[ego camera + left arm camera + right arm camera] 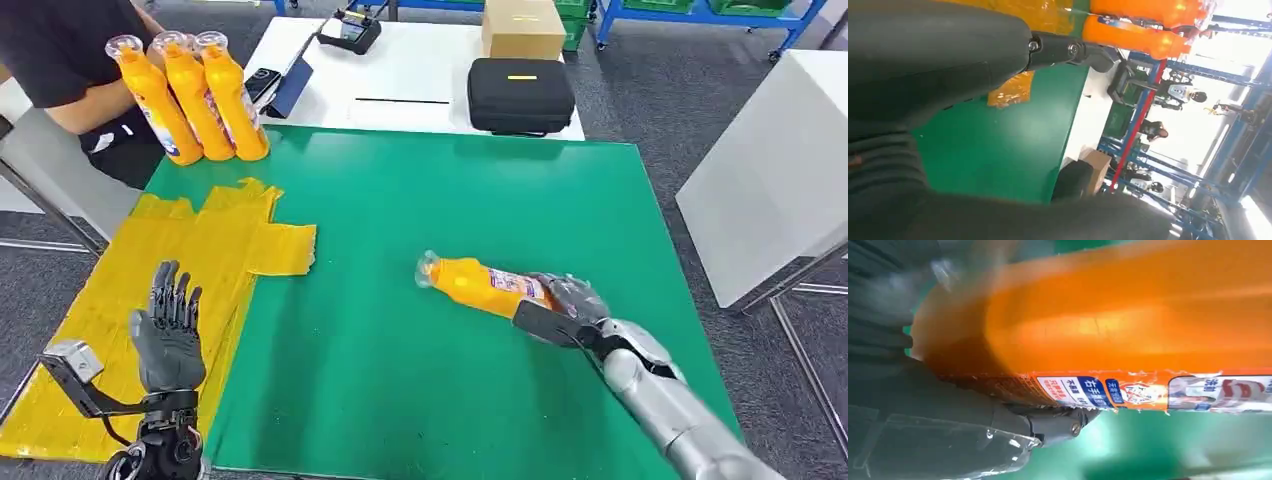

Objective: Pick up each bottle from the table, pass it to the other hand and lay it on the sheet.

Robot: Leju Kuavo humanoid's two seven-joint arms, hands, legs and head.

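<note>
Green matting (400, 230) covers the work table, with a crinkled yellow sheet (200, 250) spread over its left side. Above the mat, the right hand (565, 305) grips the base end of an orange bottle (480, 283) held on its side in the air — its clear cap points away from the hand, toward the sheet. The right wrist view shows that bottle's blue-and-white label (1088, 390) close against the thumb (998, 425). Over the near part of the sheet the left hand (168, 335) is held up with fingers apart, holding nothing. Well beyond that hand, at the mat's far corner, three more orange bottles (190, 95) stand upright and touching — a person in a black top (60, 50) is just behind them. Farther off, a white table carries a black case (520, 95) and a cardboard box (522, 28).
</note>
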